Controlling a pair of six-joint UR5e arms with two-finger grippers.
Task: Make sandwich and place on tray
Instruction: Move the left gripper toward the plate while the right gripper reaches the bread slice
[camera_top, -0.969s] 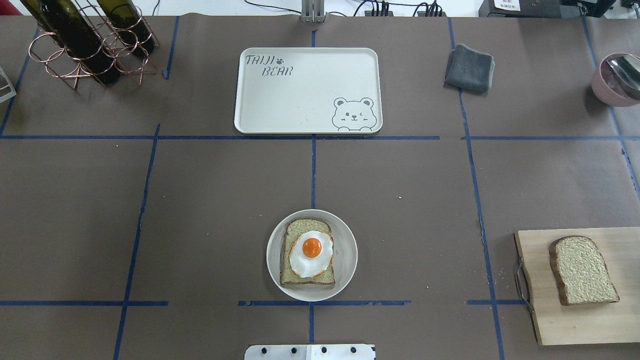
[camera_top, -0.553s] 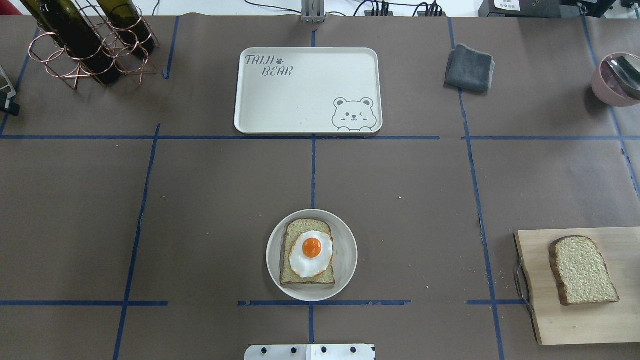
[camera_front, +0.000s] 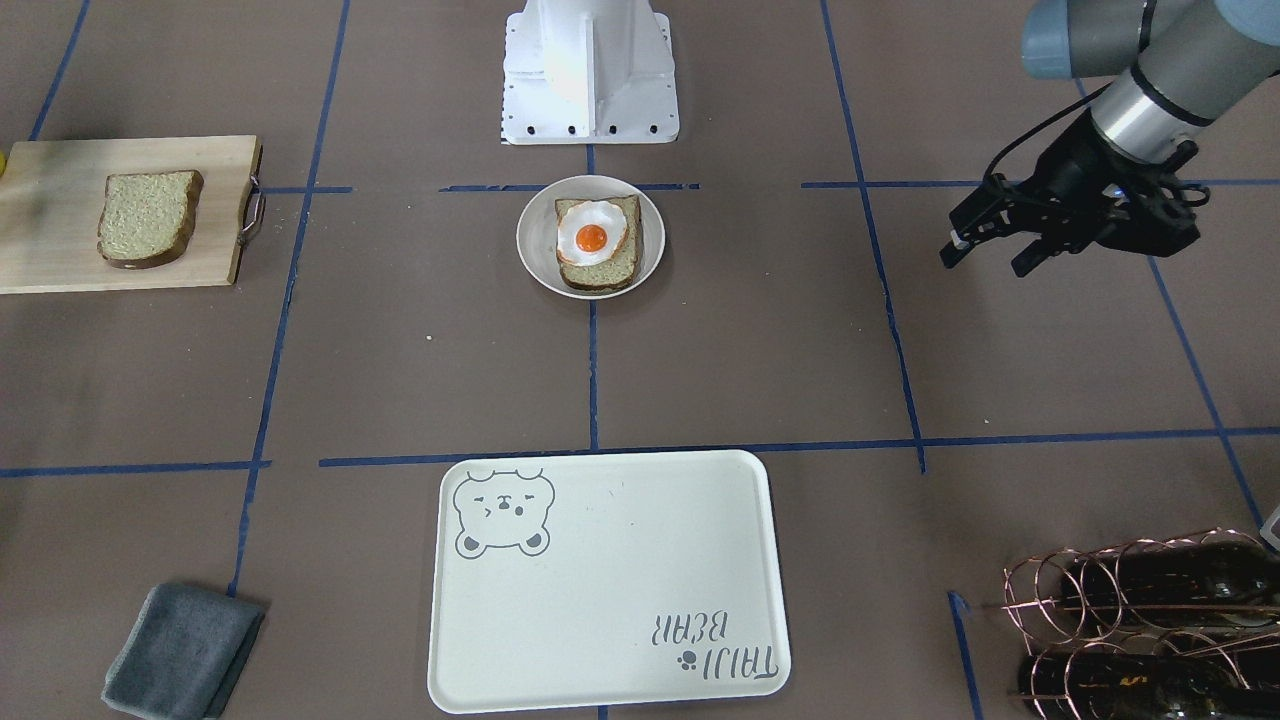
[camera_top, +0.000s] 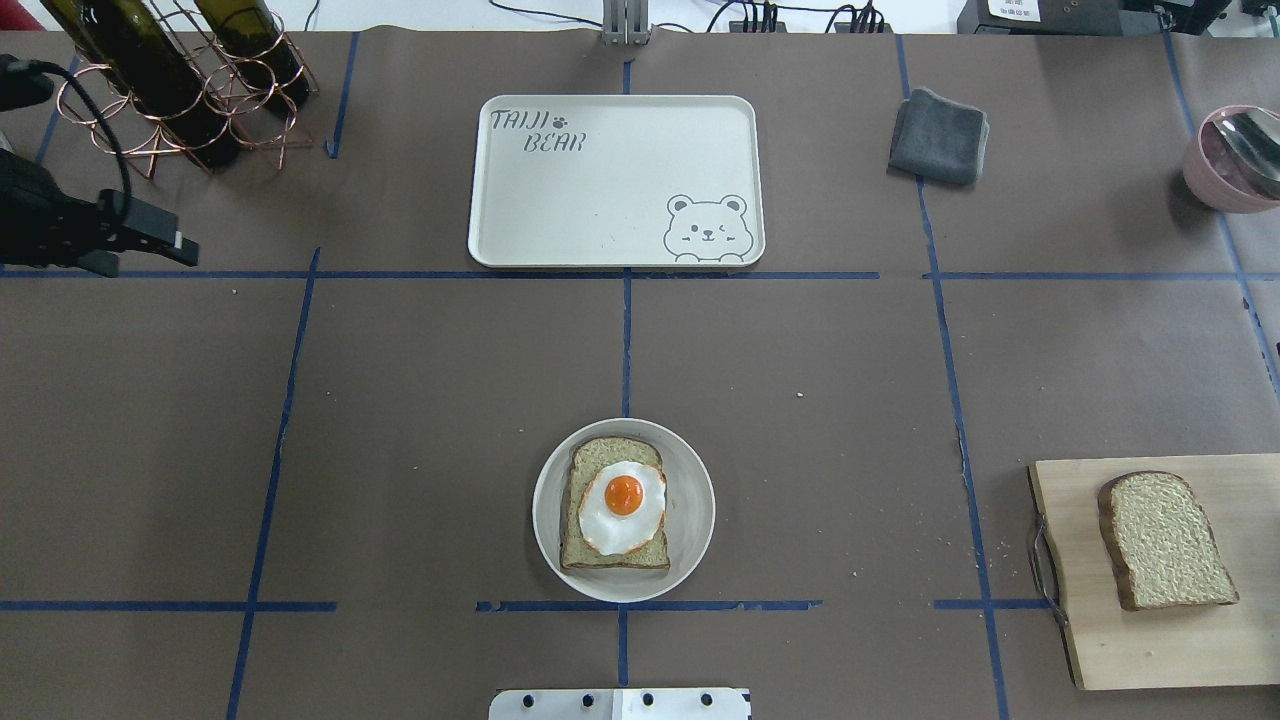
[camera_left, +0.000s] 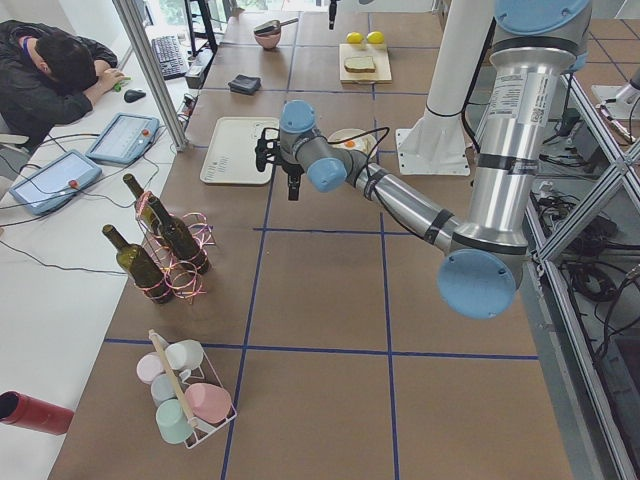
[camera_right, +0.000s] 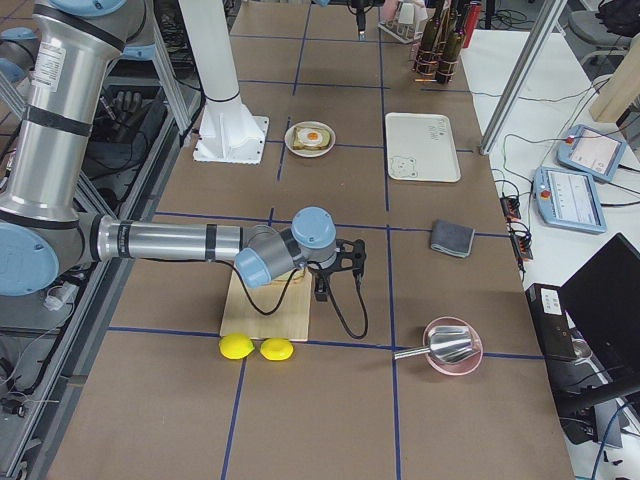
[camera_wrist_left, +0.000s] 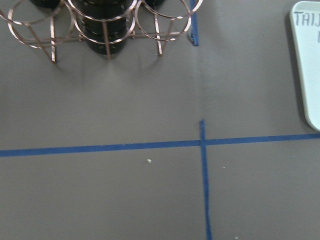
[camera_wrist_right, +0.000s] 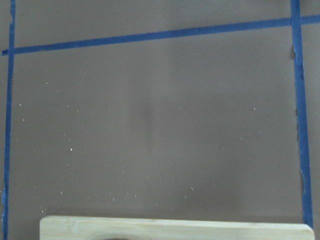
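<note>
From where I stand, the tray (camera_top: 615, 180) lies flat by the middle of the bench's (camera_top: 400, 400) far edge, across from the robot. The sandwich parts are well apart from it and from one another. One bread slice (camera_top: 600, 455) lies on a round white plate (camera_top: 700, 520) near the middle of the robot's edge, with the fried egg (camera_top: 622, 510) resting on top of it, yolk up. The second bread slice (camera_top: 1165, 540) lies alone on a wooden cutting board (camera_top: 1130, 640) at the corner on the robot's right, nearest it. The left gripper (camera_front: 988, 260) hangs above the bench close to the left edge, its fingers spread with nothing between them, not far from the copper wine rack (camera_top: 180, 90) in the far left corner. The right gripper (camera_right: 338, 270) shows only from the side, hovering at the inner edge of the cutting board, and it is open. A folded grey cloth (camera_top: 938, 135) sits toward the far edge, to the right of the tray.
</note>
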